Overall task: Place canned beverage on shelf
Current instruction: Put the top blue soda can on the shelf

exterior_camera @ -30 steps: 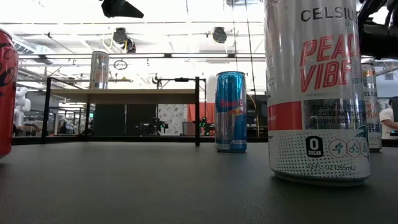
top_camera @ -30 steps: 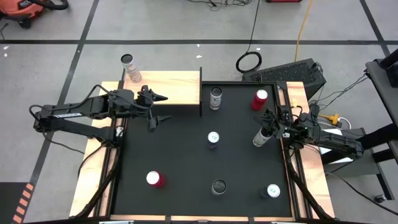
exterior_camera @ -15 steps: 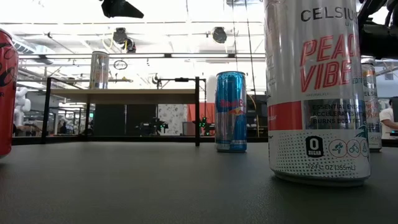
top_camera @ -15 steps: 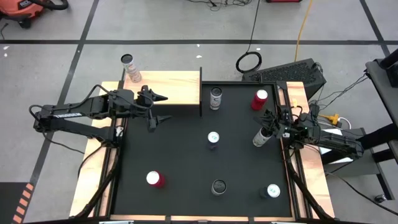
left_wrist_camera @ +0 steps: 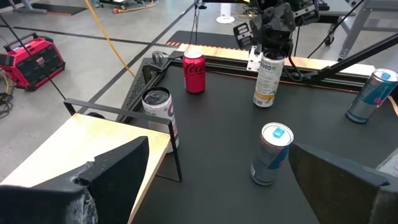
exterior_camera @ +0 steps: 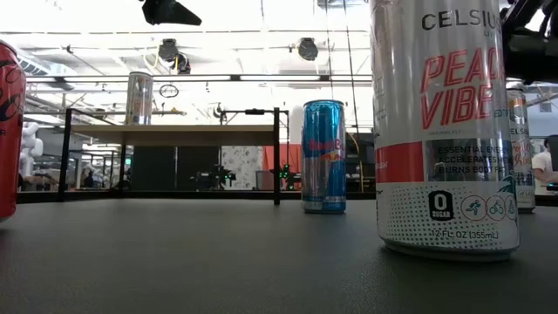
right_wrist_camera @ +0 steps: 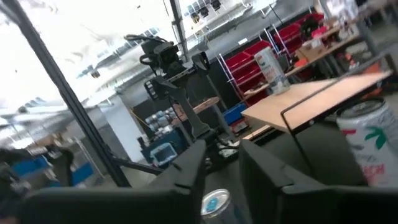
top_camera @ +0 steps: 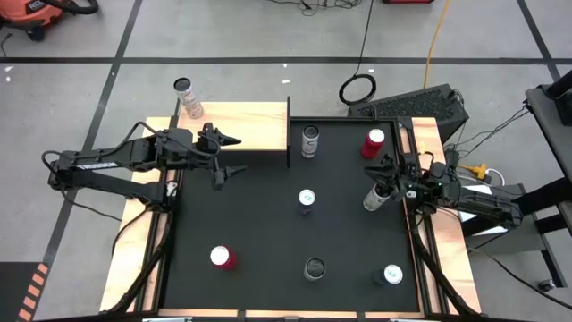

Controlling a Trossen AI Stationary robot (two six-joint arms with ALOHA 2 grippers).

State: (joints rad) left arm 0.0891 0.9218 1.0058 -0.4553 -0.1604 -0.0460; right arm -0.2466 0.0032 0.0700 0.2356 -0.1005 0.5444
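Nearest the low camera stands a Celsius can (exterior_camera: 443, 131) reading "PEACH VIBE", "0 SUGAR". Beyond, one can (exterior_camera: 139, 98) tops the shelf (exterior_camera: 174, 134). Left gripper (top_camera: 234, 155) fingers spread; right gripper (top_camera: 382, 183) nearly closed, holding nothing.

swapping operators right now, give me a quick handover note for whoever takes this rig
Left gripper: open, empty, waiting at the shelf's front edge.
Right gripper: empty, above and beside a white can standing at the table's right side.
Done: one silver can at the shelf's far left corner.
Left: the white can and six other cans on the black table are not shelved.
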